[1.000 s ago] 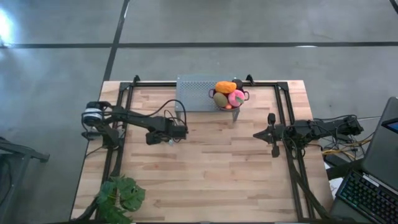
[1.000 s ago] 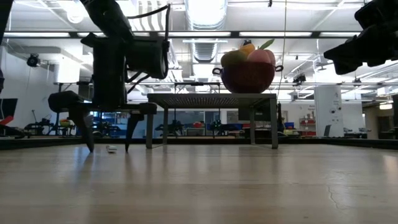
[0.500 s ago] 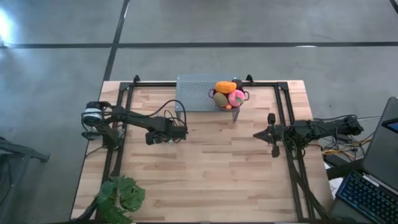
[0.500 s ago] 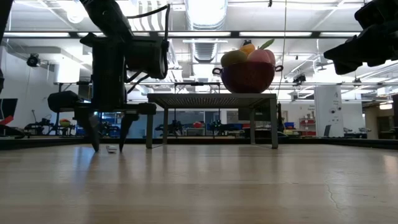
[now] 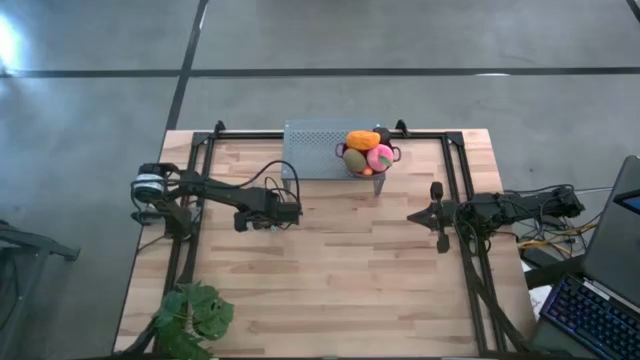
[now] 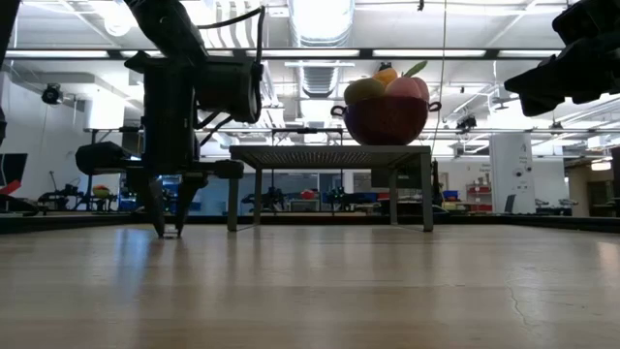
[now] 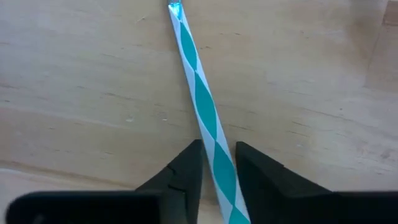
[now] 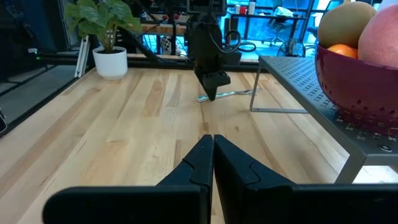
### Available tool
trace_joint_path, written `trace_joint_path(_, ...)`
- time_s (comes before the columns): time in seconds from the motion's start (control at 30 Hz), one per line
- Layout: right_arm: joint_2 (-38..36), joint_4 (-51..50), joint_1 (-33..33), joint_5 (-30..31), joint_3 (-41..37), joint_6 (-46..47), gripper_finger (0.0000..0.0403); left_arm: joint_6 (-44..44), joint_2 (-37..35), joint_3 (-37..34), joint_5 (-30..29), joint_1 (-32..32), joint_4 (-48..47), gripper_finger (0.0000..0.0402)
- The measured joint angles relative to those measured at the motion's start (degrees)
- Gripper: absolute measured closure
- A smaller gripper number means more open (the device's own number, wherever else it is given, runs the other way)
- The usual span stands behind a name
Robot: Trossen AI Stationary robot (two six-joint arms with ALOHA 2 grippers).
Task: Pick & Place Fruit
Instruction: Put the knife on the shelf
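Note:
The fruit (image 5: 366,152) lies piled in a purple bowl (image 6: 387,121) on a grey perforated stand (image 5: 312,150) at the table's far edge; no gripper is near it. My left gripper (image 7: 219,167) points down at the table left of the stand, closing on a teal-and-white striped straw (image 7: 198,87) that lies flat on the wood. In the right wrist view the straw (image 8: 233,94) shows beside that gripper (image 8: 210,93). My right gripper (image 5: 412,216) waits shut at the table's right side, level, touching nothing. My left gripper has the straw between its two open fingertips (image 7: 186,171), one on each long side, at a spot (image 7: 217,155) toward one end. The fingers come from above, pointing down, and lie across the straw. The straw rests flat on the table.
A leafy plant (image 5: 190,315) stands at the table's near left corner. Black frame rails (image 5: 455,180) run along the table's left, right and far sides. A laptop and keyboard (image 5: 600,310) sit off the right edge. Bare wood lies between the two arms.
My left gripper has stayed in place over the straw and drawn its fingers together, from a wide gap to a narrow one, and they are still closing on the straw's sides. The straw still lies on the table.

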Motion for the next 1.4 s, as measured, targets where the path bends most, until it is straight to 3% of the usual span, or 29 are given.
trace_joint_path(0.27, 0.0, 0.0, 0.0, 0.0, 0.0, 0.03, 0.0394, 2.0, -0.04, 0.0, 0.02, 0.0, -0.15, 0.0347)
trace_joint_path(0.8, 0.02, 0.0, 0.01, 0.0, 0.0, -0.05, 0.0394, 3.05, -1.12, -0.16, 0.17, 0.0, -3.28, 0.0346)
trace_joint_path(1.4, 0.04, 0.0, 0.01, 0.0, 0.02, -0.01, 0.0394, 3.48, -11.61, -0.11, -5.21, 0.22, -7.16, 0.0346)
